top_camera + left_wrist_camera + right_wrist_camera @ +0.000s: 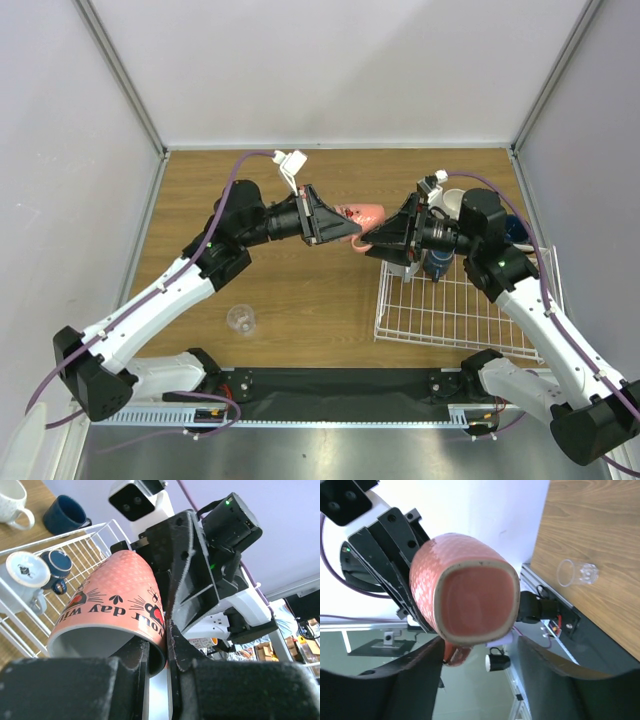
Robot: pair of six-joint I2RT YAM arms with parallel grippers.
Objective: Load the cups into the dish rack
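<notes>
A reddish-pink cup (366, 214) with black lettering hangs in the air between the two arms. My left gripper (167, 645) is shut on its rim, one finger inside the mouth and one outside. In the right wrist view the cup's base (475, 605) faces the camera. My right gripper (480, 665) stands open just below it, one finger near the handle and the other well apart. The white wire dish rack (450, 310) lies at the right. It holds a pale grey-blue mug (22, 577) and a dark blue mug (57, 565).
A small clear glass (240, 320) stands on the wooden table near the left arm. A cream-white mug (12, 500) and another dark blue cup (65, 512) sit beyond the rack's far edge. Grey walls enclose the table on three sides.
</notes>
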